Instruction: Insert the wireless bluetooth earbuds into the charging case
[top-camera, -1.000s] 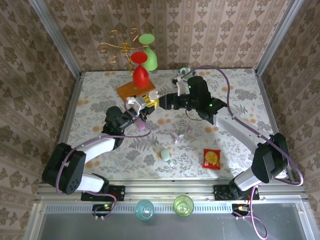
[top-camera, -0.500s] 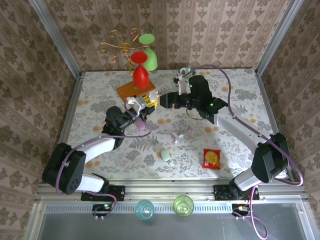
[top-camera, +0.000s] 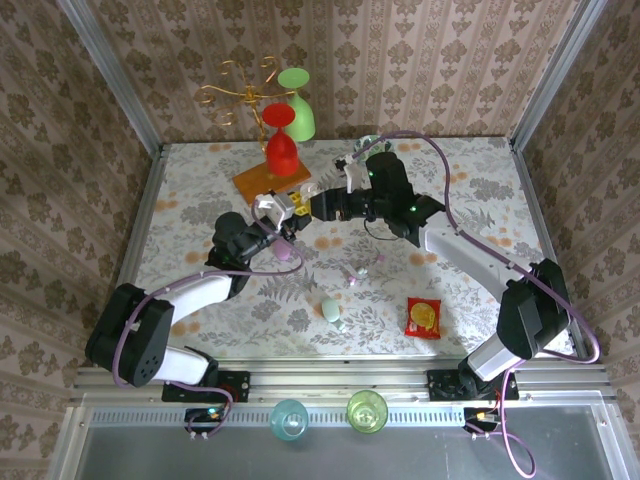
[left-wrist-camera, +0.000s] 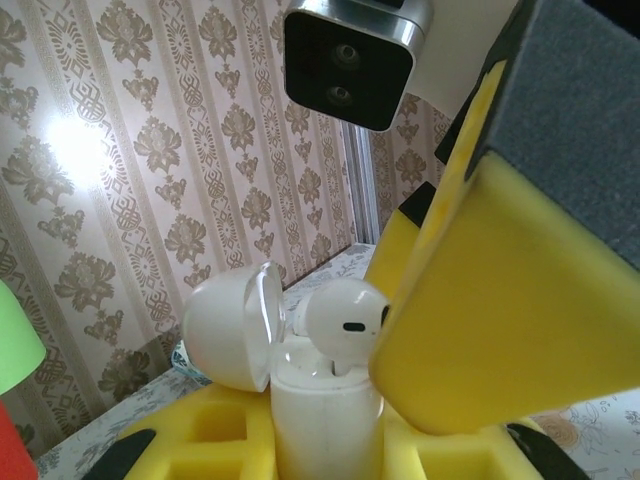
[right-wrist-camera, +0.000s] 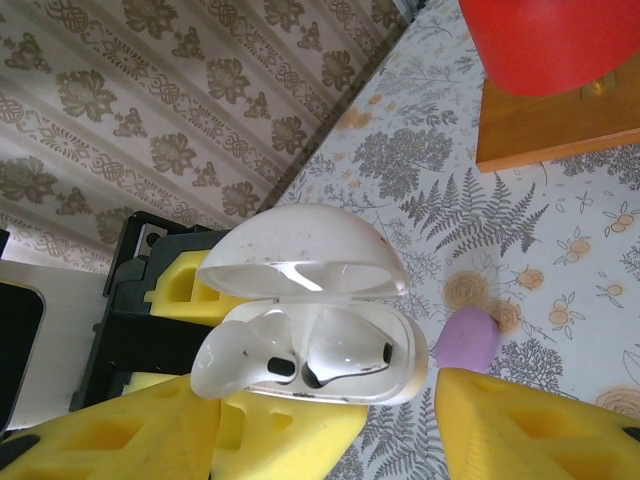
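Seating an earbud in the case is the step in hand, as I read it.

- The left gripper (top-camera: 285, 226) is clamped tight on the white charging case (left-wrist-camera: 325, 420) and holds it upright above the table. The lid (left-wrist-camera: 228, 328) is hinged open to one side.
- The right gripper (top-camera: 318, 207) meets it nose to nose. Its jaws stand partly apart with nothing pinched between them.
- One yellow finger (left-wrist-camera: 500, 310) lies against the side of a white earbud (left-wrist-camera: 345, 318).
- That earbud sits at the mouth of the case with its stem down in a socket and its head proud of the rim, so it is not fully home.
- In the right wrist view the neighbouring socket (right-wrist-camera: 345, 352) looks occupied, but I cannot be sure.
- A lilac piece (top-camera: 287, 256) and a mint piece (top-camera: 330, 310) lie loose on the table, well apart from the held case.

Next move, my judgement: a short, gentle push along the socket's axis, with the finger on the crown of the bud rather than its flank. The left arm keeps the case rigid meanwhile. A sideways shove could tip the bud out or twist the case in its grip. Then back off and close the lid.
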